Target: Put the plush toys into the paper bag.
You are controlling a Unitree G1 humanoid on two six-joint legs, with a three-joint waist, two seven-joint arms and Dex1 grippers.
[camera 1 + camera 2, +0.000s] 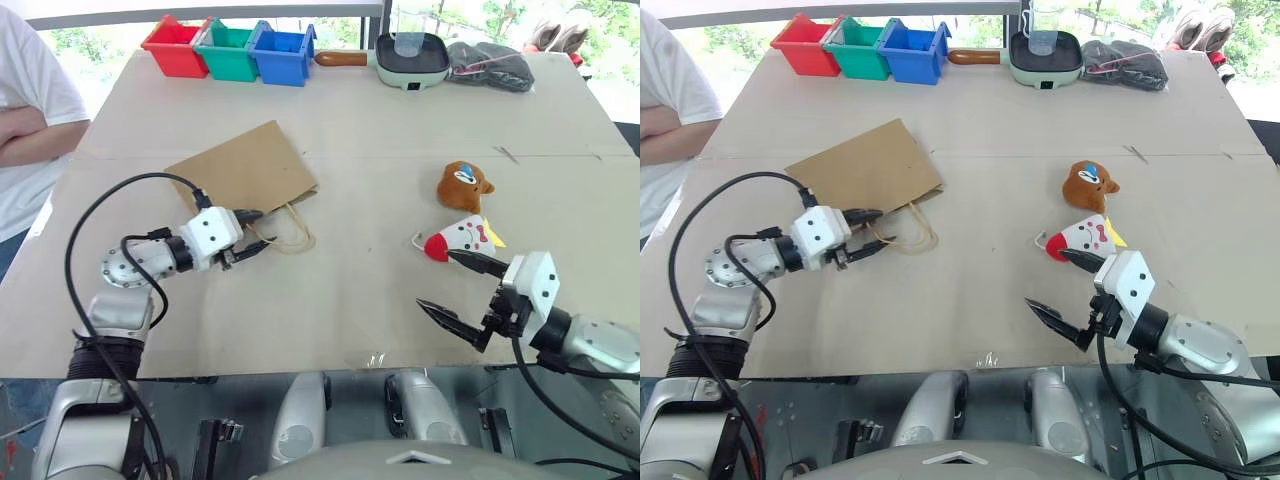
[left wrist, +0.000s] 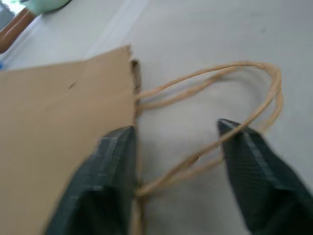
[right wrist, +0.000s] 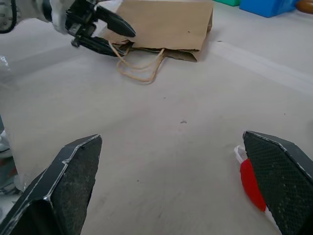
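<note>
1. The left gripper [image 1: 258, 232] sits at the mouth edge of the flat brown kraft paper bag [image 1: 240, 168], its two black fingers partly spread, one tip by the bag's edge and the other over the twisted tan paper-cord handles [image 1: 292, 236]; the cords run between the tips in the left wrist view, with no firm pinch on them visible
2. The bag lies flat on the beige tabletop [image 1: 360, 300], its mouth and handles pointing toward the robot and its closed bottom slanting off toward the far left; I judge the coming move turns on this, since the mouth must be lifted open before anything goes in
3. The right gripper [image 1: 461, 291] has its fingers spread wide and holds nothing
4. The white plush toy with a red end and yellow bits [image 1: 460, 240] lies just beyond the right gripper's farther fingertip, its long axis running across the table, red end toward the bag
5. The brown rounded plush toy with a white-and-blue face patch [image 1: 464, 186] lies just past the white one, so the right arm is clearly nearer to both
6. Open tabletop separates toys from bag; nothing stands between
7. Along the far edge stand red [image 1: 175, 46], green [image 1: 228, 50] and blue [image 1: 283, 54] plastic bins, a pale green pan with a brown handle [image 1: 408, 58] and a dark bundle [image 1: 489, 66], well apart
8. A person in a white shirt [image 1: 25, 130] stands at the left side
</note>
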